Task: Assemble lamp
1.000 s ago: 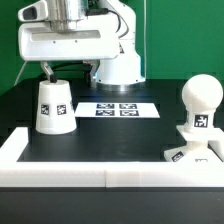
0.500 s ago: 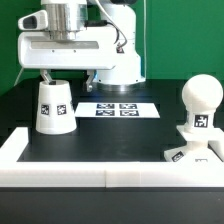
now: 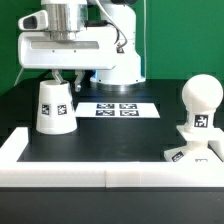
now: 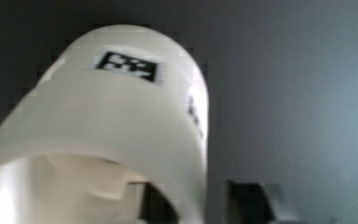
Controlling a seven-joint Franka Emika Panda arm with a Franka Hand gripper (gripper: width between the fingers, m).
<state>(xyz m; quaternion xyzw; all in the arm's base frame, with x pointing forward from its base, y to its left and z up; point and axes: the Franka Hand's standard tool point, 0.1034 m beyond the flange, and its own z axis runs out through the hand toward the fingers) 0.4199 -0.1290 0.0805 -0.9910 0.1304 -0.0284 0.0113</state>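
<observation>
A thin flat white marker board (image 3: pixel 118 108), printed with several black square tags, is seen lying flat on the table, below the gripper (image 3: pixel 60 76) and off towards the exterior view's right of it. The board is carried by a matte black tabletop (image 3: pixel 110 142), which spreads beneath the gripper; in the wrist view the same dark surface (image 4: pixel 300 90) is seen blurred. A raised white border (image 3: pixel 100 178) is set along the table's near edge, well apart from the gripper. A plain green backdrop (image 3: pixel 175 40) is seen behind it.
</observation>
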